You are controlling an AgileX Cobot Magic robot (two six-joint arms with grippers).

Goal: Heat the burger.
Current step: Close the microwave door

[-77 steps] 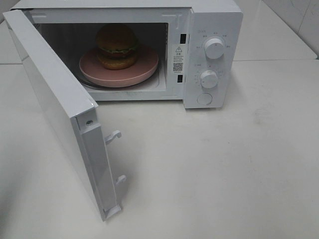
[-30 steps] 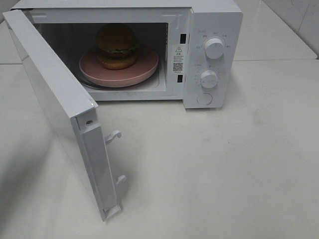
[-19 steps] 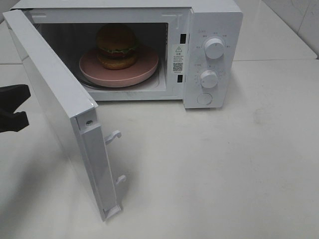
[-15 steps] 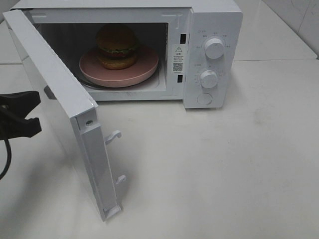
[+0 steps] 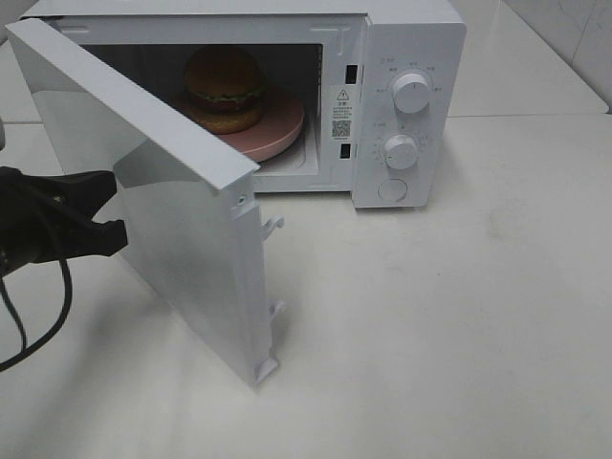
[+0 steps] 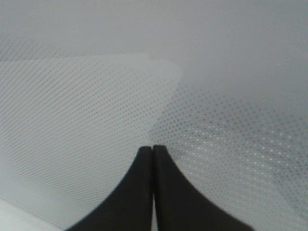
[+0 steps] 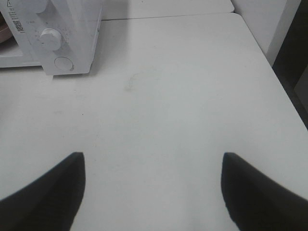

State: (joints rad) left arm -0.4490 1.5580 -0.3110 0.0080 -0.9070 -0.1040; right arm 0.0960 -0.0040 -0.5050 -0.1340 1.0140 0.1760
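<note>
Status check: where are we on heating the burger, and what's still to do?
Done: the burger sits on the pink plate inside the microwave. In hand: the shut left gripper is at the outer face of the door, which stands part open. Left: closing the door fully, then setting the upper dial and lower dial. The right gripper hangs open over the table, idle.

Black left tool (image 5: 111,207) — tapered fingers (image 6: 144,192) (looping cable (image 5: 67,296)).

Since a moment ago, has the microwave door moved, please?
Yes. The door has swung toward closing; its free edge is nearer the control panel, hiding part of the pink plate.
</note>
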